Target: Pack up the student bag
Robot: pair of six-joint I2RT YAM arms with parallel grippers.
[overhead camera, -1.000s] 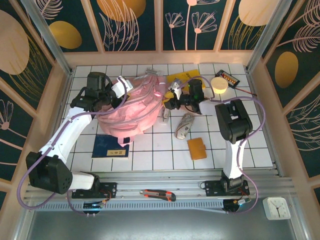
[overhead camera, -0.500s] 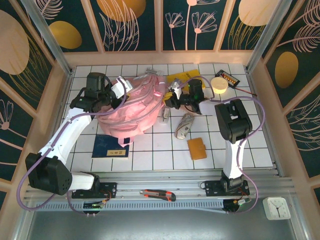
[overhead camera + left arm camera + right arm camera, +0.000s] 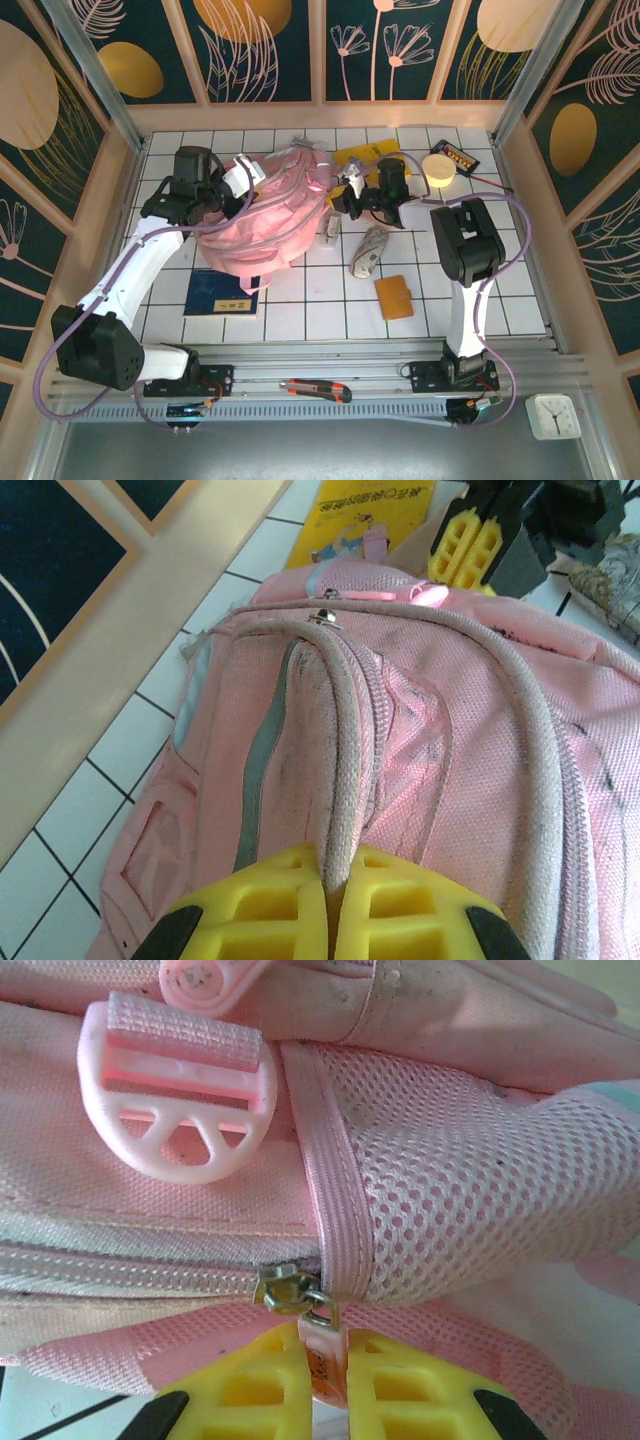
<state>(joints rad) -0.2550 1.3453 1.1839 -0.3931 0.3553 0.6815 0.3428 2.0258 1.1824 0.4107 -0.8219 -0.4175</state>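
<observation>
Student bag (image 3: 268, 218), soft pink woven fabric, slumped and smudged

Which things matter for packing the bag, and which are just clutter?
In play: student bag, its zip pull, right gripper pinching that pull, left gripper clamped on a bag edge.
Lying about: blue booklet, orange wallet, utility knife, white clock.

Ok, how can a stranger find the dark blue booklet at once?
Find the big pink student bag, left of centre. At its near edge a flat booklet lies on the white tiles, partly covered by the bag. It is the only dark blue item; the other book is yellow.
</observation>
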